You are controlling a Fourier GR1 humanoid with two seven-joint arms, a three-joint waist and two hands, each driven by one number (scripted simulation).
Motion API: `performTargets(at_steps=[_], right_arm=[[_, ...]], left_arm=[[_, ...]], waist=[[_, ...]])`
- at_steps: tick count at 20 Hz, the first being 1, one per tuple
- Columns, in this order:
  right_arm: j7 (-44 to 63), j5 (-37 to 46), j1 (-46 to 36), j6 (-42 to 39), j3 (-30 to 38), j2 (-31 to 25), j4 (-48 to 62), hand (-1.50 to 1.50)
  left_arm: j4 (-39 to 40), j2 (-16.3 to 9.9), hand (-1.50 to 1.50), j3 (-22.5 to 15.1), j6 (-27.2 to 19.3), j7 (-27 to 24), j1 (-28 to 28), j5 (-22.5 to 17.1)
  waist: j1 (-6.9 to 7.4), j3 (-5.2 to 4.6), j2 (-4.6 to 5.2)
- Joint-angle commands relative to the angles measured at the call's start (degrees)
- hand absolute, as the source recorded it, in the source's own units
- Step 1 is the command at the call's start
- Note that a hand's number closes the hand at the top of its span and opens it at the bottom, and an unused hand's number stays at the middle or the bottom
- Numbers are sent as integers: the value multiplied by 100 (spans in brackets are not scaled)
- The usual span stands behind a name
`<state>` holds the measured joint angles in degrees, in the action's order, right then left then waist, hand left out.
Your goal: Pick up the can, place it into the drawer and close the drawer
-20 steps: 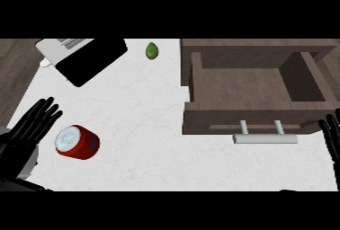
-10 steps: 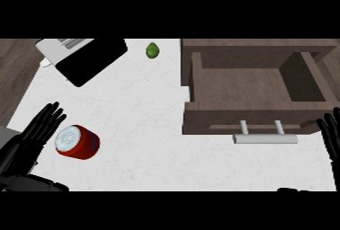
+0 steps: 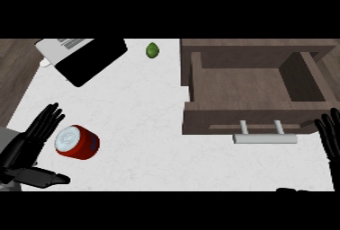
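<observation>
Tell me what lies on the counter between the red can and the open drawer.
Nothing: in the head view, only bare white counter stretches between the red can and the open drawer.

Left hand closing in on the can
The left hand [image 3: 30, 143] is edging rightward toward the red can [image 3: 76, 142], fingers straight, thumb spreading below it.

White marbled counter [image 3: 153, 108] (faintly veined), dark wood floor [image 3: 16, 76] at left.
</observation>
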<state>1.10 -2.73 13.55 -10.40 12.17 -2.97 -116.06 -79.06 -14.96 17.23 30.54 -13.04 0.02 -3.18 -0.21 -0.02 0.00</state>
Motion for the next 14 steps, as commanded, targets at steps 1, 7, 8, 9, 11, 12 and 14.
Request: performTargets(at_steps=[1,7,8,9,11,12,14], right_arm=[[212,-326,-106,-265,266,-260,-33,-150],[-281,-43,184,-176,155,43,80,-150],[285,38,-21,-31,39,46,-292,-150],[380,177,-86,70,-85,87,-357,-150],[391,78,-48,2,-38,92,-360,-150],[-94,270,248,137,-230,283,-250,-150],[330,-110,-231,-53,195,-75,-182,-150]], left_arm=[[781,-248,-150,80,104,-389,-318,203],[1818,-381,-150,93,133,-1486,-334,610],[940,-273,-150,75,122,-694,-177,294],[2166,-446,-150,136,91,-1472,-644,605],[1703,-226,-150,-100,-81,-1583,-141,822],[1234,-202,-150,-22,34,-1076,-28,512],[2903,-580,-150,94,116,-2074,-750,845]], waist=[[-4,1,1],[-14,0,2],[11,2,-4],[-14,-2,4],[8,1,-3],[13,3,-6],[-16,-2,6]])
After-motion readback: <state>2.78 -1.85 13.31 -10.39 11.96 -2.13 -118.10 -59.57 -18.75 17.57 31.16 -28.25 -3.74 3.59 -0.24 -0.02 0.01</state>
